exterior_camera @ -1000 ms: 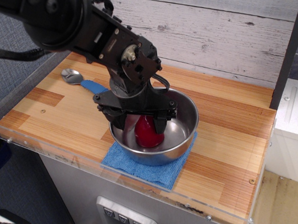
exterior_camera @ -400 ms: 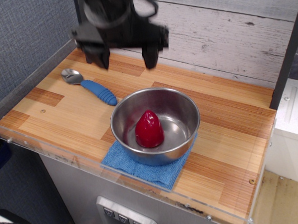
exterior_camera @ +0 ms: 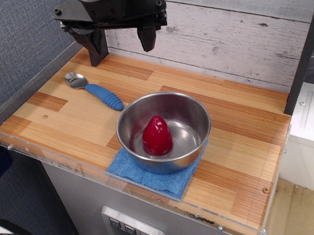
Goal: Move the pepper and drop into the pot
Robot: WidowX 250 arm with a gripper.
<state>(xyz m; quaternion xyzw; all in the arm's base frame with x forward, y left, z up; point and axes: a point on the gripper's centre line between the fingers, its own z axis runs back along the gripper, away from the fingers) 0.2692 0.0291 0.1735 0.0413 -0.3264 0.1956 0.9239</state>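
Note:
The red pepper [exterior_camera: 157,136] stands inside the shiny steel pot [exterior_camera: 194,117], tip up, on the left part of its floor. The pot sits on a blue cloth near the front edge of the wooden counter. My gripper [exterior_camera: 121,44] is open and empty, high above the back left of the counter, well up and left of the pot. Its two black fingers [exterior_camera: 96,49] hang apart with nothing between them.
A metal spoon with a blue handle [exterior_camera: 104,95] lies on the counter left of the pot. The blue cloth [exterior_camera: 149,176] pokes out under the pot at the front. A clear rim [exterior_camera: 70,165] runs along the counter's front edge. A plank wall stands behind.
The gripper was down around the pepper inside the pot. It let the pepper go, rose out of the pot and moved up and back to the left. The pepper stays in the pot.

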